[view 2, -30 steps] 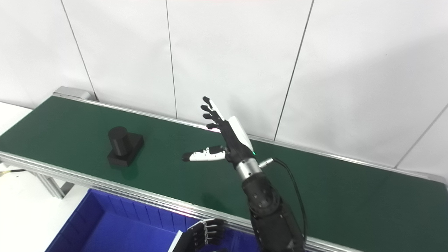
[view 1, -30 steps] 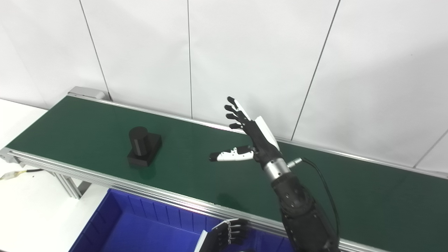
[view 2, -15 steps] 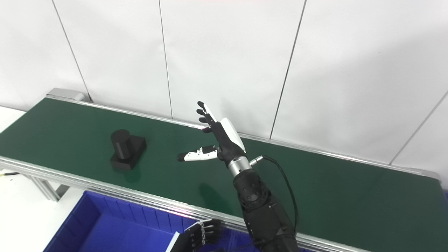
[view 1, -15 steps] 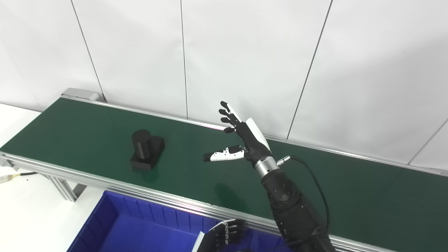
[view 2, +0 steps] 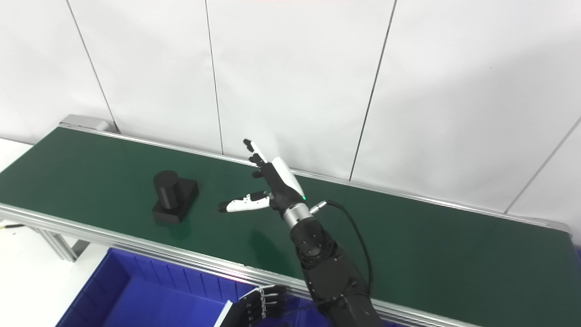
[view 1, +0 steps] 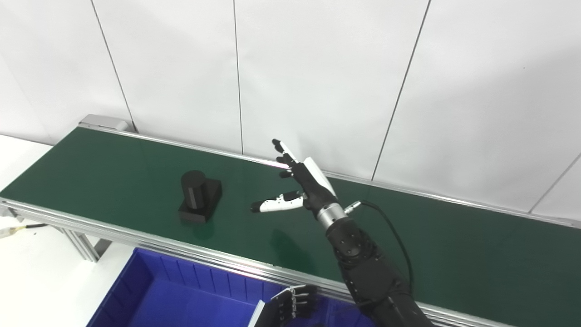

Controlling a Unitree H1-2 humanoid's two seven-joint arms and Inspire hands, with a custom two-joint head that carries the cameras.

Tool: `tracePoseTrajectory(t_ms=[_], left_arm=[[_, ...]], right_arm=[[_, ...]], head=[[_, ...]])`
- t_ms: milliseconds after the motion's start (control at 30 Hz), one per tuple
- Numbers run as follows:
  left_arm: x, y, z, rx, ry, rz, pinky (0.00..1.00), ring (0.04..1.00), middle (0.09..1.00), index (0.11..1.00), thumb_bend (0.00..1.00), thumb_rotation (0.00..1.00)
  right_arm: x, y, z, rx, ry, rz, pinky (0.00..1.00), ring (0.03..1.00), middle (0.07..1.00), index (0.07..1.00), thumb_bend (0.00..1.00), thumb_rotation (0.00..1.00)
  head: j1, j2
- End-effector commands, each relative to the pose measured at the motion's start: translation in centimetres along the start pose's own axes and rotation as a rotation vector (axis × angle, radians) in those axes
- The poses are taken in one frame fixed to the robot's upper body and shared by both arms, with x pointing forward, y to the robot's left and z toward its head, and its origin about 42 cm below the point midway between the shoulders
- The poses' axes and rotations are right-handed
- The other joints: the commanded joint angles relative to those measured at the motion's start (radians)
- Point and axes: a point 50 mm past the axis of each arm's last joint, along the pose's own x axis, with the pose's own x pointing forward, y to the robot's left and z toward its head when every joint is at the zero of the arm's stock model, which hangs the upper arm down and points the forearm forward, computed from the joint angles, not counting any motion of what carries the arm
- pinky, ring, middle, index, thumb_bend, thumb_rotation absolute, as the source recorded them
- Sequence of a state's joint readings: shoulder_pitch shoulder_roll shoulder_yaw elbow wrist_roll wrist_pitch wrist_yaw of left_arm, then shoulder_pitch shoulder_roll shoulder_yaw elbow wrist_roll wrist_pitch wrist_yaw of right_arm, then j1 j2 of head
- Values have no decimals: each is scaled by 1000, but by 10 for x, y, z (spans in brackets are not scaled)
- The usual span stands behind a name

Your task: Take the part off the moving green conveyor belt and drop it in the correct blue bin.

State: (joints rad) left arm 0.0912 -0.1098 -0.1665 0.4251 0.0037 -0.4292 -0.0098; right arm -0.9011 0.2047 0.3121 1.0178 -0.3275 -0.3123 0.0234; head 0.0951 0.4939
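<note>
Right hand hovers over green belt, fingers spread, holding nothing – should wait w/ thumb aimed at approaching black part, then close around its cylinder.

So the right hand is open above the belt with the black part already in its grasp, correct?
Not quite. The right hand is open above the belt, but it holds nothing: the black part sits on the belt, apart from the hand. The left eye view shows the gap between them.
</note>
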Motion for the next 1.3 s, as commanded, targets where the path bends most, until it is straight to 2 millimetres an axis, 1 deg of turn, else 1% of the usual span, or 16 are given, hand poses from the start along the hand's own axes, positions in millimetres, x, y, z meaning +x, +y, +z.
tracePoseTrajectory(t_ms=[0, 167, 200, 333, 400, 467, 533, 633, 700, 800, 867, 933, 1033, 1133, 1267], left_arm=[[4, -2, 13, 1, -80, -18, 634, 646, 676, 700, 548, 0], [4, -1, 13, 0, -81, -26, 631, 644, 671, 692, 547, 0], [5, 0, 13, -4, -79, -27, 631, 643, 670, 689, 544, 0], [7, 4, 12, -10, -78, -30, 593, 626, 662, 687, 538, 0], [8, 5, 13, -22, -81, -24, 589, 625, 662, 689, 536, 0], [7, 5, 14, -46, -86, -20, 589, 648, 695, 704, 533, 0], [7, 6, 14, -59, -90, -20, 586, 654, 703, 707, 527, 0], [6, 9, 15, -49, -90, -20, 595, 663, 706, 710, 548, 0], [6, 10, 15, -40, -91, -21, 600, 667, 708, 711, 549, 0], [9, 13, 15, -32, -90, -25, 596, 659, 705, 711, 534, 0], [11, 15, 15, -25, -91, -31, 586, 649, 698, 710, 551, 0], [11, 16, 17, -22, -96, -31, 562, 633, 686, 708, 560, 0], [10, 14, 18, -31, -102, -39, 554, 630, 686, 702, 572, 0], [9, 13, 17, -42, -102, -51, 578, 653, 705, 715, 585, 0], [7, 10, 17, -40, -99, -51, 584, 657, 705, 720, 584, 0]], right_arm=[[21, -4, 39, -9, -138, 7, 858, 991, 1000, 1000, 893, 243], [22, 1, 34, -7, -123, 20, 859, 996, 1000, 1000, 906, 262], [22, 3, 33, -7, -120, 21, 849, 987, 1000, 1000, 907, 265], [23, 9, 29, 0, -103, 26, 837, 967, 1000, 1000, 913, 299], [25, 12, 29, -2, -96, 35, 834, 966, 1000, 1000, 912, 304], [27, 14, 30, -4, -90, 45, 856, 975, 1000, 1000, 920, 328], [29, 15, 32, -9, -90, 49, 879, 974, 1000, 1000, 931, 340], [32, 15, 35, -30, -85, 61, 924, 975, 994, 1000, 940, 334], [33, 15, 36, -50, -79, 71, 936, 980, 994, 1000, 942, 334], [35, 16, 36, -69, -60, 81, 949, 997, 1000, 1000, 954, 370], [36, 17, 34, -78, -36, 86, 962, 1000, 1000, 1000, 966, 385], [36, 18, 33, -93, -16, 93, 979, 1000, 1000, 1000, 955, 385], [37, 20, 33, -108, 4, 102, 997, 1000, 999, 1000, 951, 390], [39, 21, 35, -131, 10, 101, 1000, 1000, 1000, 1000, 951, 396], [38, 23, 34, -141, 2, 91, 1000, 1000, 1000, 1000, 959, 390]], head=[[-1, 1], [-3, -5], [-10, -22], [-22, -26], [-20, -25], [-15, -23], [-14, -24], [-19, -24], [-24, -32], [-29, -41], [-30, -36], [-27, -34], [-25, -25], [-25, -22], [-20, -23]])
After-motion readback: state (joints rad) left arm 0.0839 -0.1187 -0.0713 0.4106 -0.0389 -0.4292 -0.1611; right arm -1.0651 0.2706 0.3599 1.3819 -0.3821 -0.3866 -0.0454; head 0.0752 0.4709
